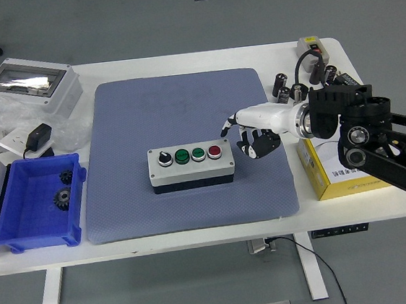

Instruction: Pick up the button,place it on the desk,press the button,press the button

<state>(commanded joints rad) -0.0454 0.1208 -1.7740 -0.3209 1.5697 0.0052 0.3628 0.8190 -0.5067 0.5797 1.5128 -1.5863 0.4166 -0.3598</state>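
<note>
Button box [191,165]: a grey box with a black base. It sits flat on the blue-grey mat [180,103], near the mat's middle.
Buttons on top: four in a row. From left to right, a black knob [164,157], a green button [182,155], a second green button [198,153] and a red button [214,151].
Right hand [253,133]: it hangs over the mat just right of the box, close to the red button's end. It does not touch the box.
Fingers [260,144]: the dark ones are curled in under the white palm. One finger points left toward the box. They hold nothing.
Right arm [375,134]: black, and it comes in from the right over a yellow box [336,178].
Mat: it lies on the white table [319,216].
Blue bin [38,205]: left of the mat, with black gears [63,188] inside.
Grey case [29,84]: at the far left corner, with a clear lid.
</note>
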